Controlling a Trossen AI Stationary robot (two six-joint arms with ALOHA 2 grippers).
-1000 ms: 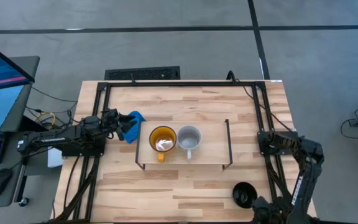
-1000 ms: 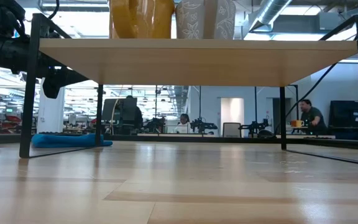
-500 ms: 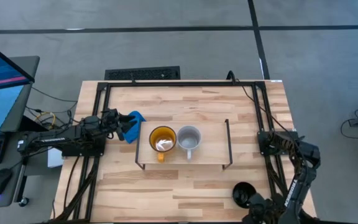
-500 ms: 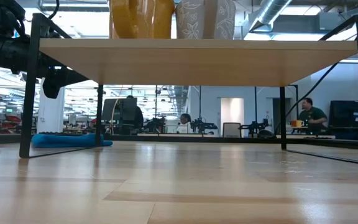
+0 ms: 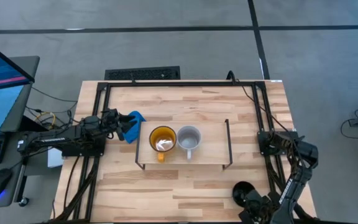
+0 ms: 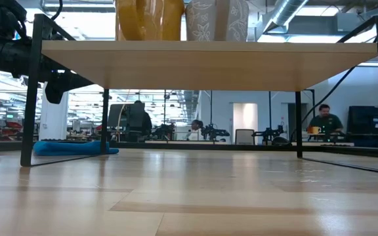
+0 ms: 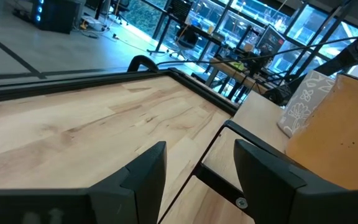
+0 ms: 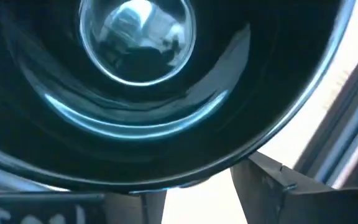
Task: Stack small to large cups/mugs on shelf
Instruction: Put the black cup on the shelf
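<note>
Yellow mug [image 5: 162,139] and grey mug [image 5: 189,137] sit side by side on the shelf [image 5: 210,147], mid-table. Black mug [image 5: 243,193] is on the table's near right corner with the right gripper [image 5: 252,204] right at it, can't tell if it's gripping. Left gripper [image 5: 124,124] hangs open left of the shelf, by a blue cloth [image 5: 135,117]

Your tabletop [image 5: 191,183] is pale, smooth butcher-block wood. The shelf [image 5: 210,152] is the same light wood, its legs thin black metal wire. Left of the shelf you have soft blue cloth [image 5: 133,119]. The black mug [image 8: 135,81] gleams glossy, its inside mirror-like; the yellow-orange mug [image 7: 334,140] looks glossy too.
</note>
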